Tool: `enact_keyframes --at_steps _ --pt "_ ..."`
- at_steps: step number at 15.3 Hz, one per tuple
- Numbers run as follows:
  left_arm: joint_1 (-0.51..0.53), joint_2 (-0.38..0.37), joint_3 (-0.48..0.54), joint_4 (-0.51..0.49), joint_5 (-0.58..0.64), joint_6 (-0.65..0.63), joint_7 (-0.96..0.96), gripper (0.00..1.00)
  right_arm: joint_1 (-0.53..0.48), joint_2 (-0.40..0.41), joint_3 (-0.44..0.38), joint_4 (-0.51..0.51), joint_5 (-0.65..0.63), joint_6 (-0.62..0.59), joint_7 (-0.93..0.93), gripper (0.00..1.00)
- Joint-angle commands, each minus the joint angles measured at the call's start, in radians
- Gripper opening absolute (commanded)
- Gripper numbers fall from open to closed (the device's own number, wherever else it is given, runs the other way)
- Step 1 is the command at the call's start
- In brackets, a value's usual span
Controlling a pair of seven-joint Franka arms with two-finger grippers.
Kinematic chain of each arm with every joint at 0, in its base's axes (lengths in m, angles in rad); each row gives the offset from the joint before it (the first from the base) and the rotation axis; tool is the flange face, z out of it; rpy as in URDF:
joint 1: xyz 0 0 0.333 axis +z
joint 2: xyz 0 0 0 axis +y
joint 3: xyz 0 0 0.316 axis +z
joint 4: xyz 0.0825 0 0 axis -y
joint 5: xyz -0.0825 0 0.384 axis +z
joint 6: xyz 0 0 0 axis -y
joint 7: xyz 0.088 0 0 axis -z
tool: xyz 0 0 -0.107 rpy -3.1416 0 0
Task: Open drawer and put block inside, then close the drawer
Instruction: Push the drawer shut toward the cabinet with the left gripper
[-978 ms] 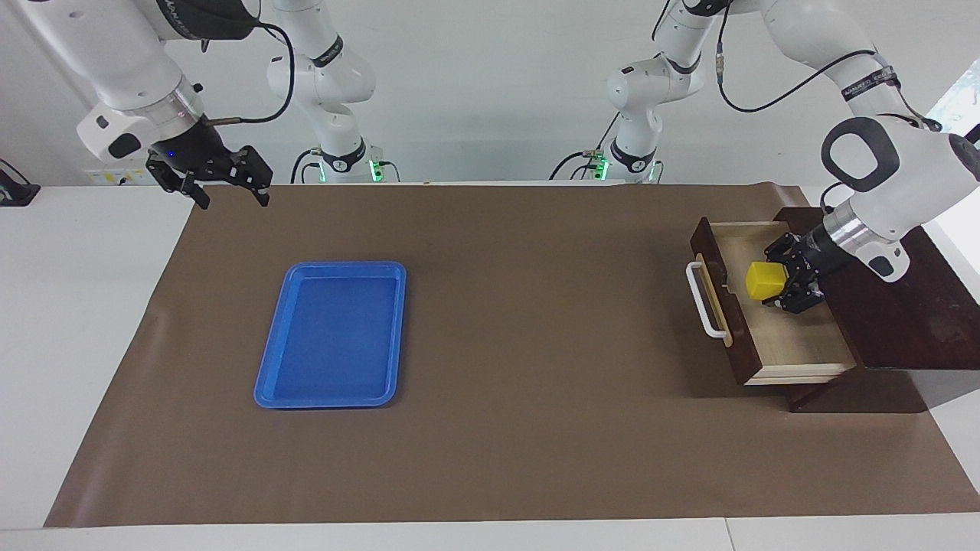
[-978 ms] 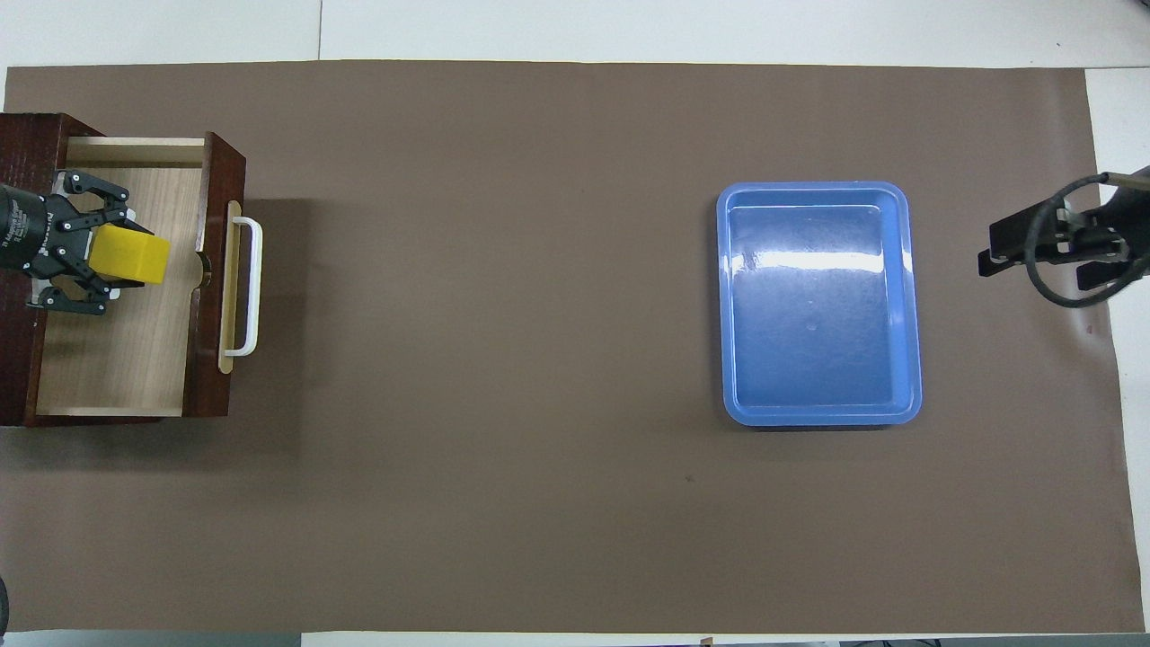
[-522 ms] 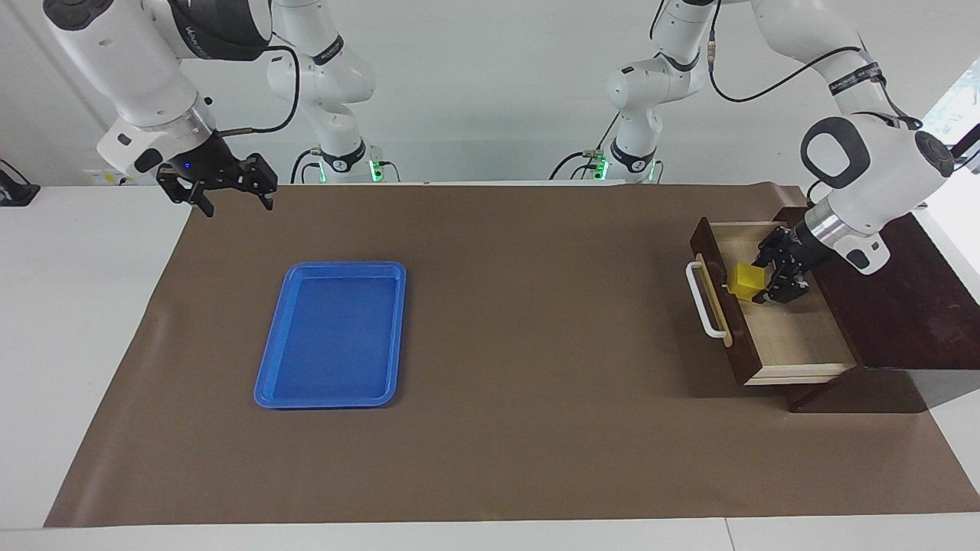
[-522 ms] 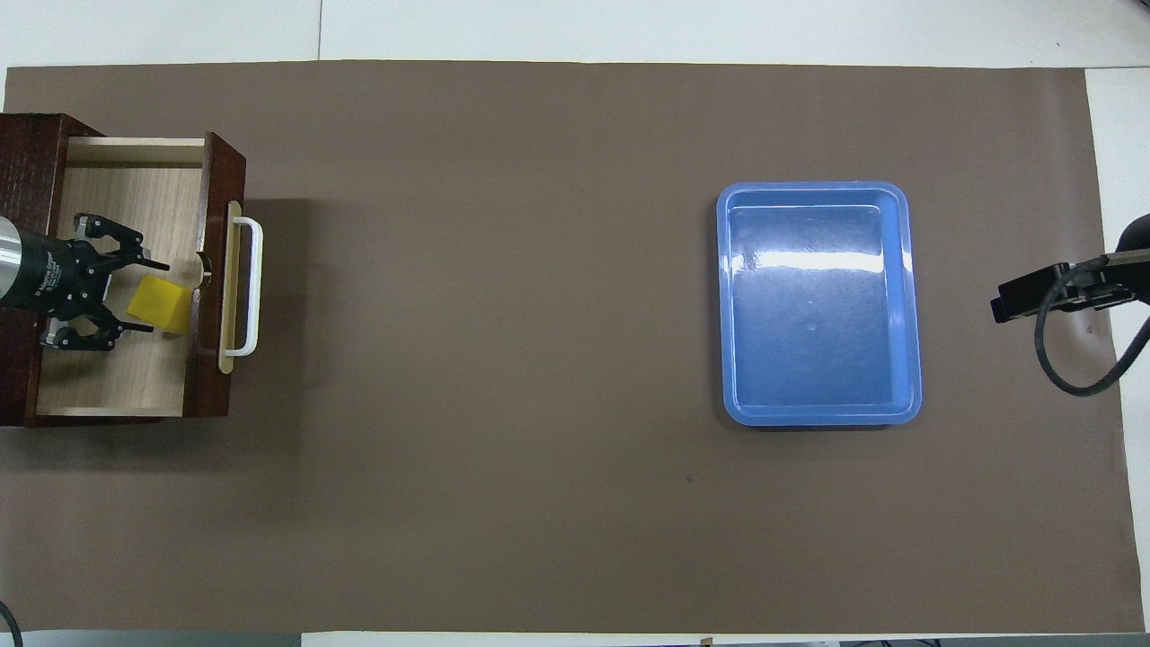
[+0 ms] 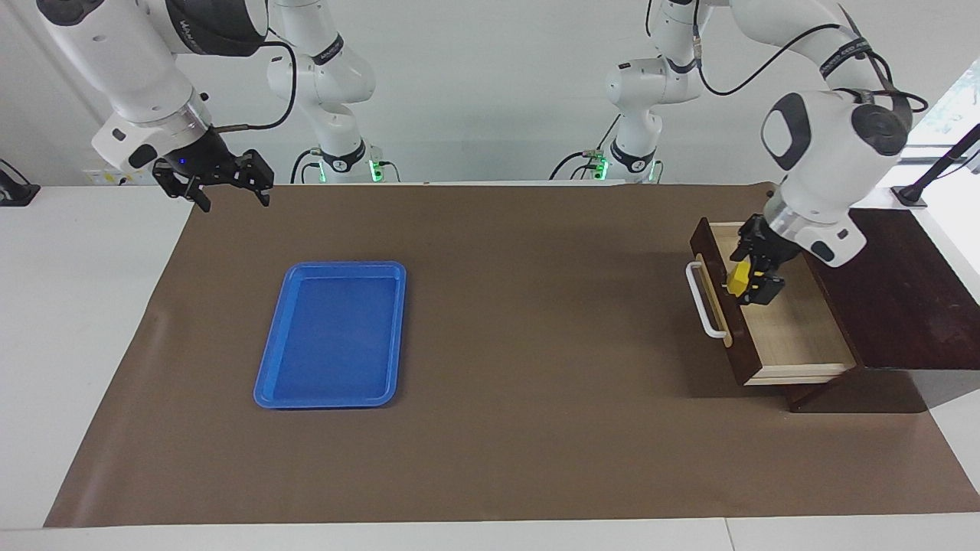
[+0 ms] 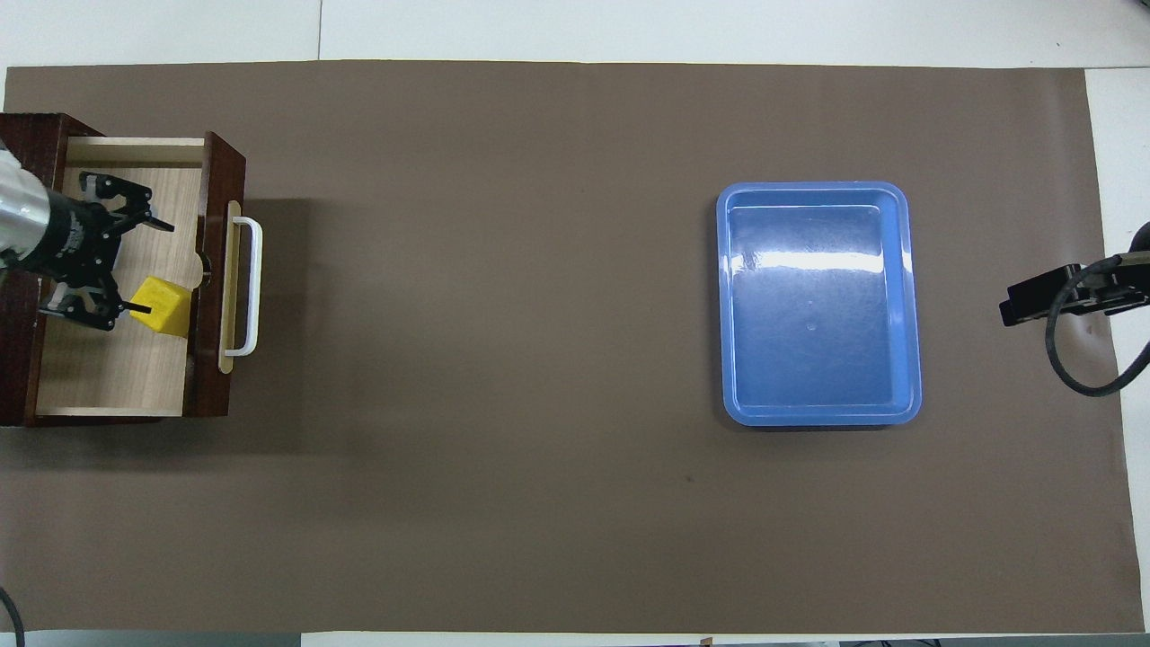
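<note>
The dark brown box's drawer (image 5: 796,329) stands pulled open at the left arm's end of the table, its pale wood floor showing in the overhead view (image 6: 117,377). The yellow block (image 5: 737,281) lies inside the drawer against its front panel (image 6: 162,305), by the white handle (image 5: 700,302). My left gripper (image 5: 754,266) is open above the drawer, risen off the block (image 6: 157,268). My right gripper (image 5: 230,191) is open and empty, waiting over the mat's edge at the right arm's end.
A flat blue tray (image 5: 331,265) lies on the brown mat toward the right arm's end, also in the overhead view (image 6: 813,186). The dark box body (image 5: 903,306) sits at the mat's edge.
My left gripper opened and let go of the block, which now rests on the drawer floor by the front panel. The gripper turned and shifted along the drawer. The right arm shifted slightly.
</note>
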Motion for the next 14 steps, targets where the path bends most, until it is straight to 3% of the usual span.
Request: enact_keyframes --at_steps 1,6,10,14 --pt "-0.033 0.019 0.016 -0.021 0.047 0.006 -0.095 1.0 -0.009 -0.012 0.01 -0.013 -0.042 -0.009 0.011 1.0" --pt "-0.018 -0.01 0.019 -0.136 0.166 0.129 -0.156 1.0 -0.009 -0.01 0.01 -0.013 -0.045 0.001 0.01 1.0" --pt "0.084 0.0 0.019 -0.119 0.243 0.166 -0.123 1.0 -0.011 -0.001 0.01 -0.011 -0.045 0.011 0.01 1.0" --pt "0.241 0.002 0.017 -0.128 0.246 0.241 0.072 1.0 0.001 0.026 -0.007 0.003 -0.041 0.011 0.01 1.0"
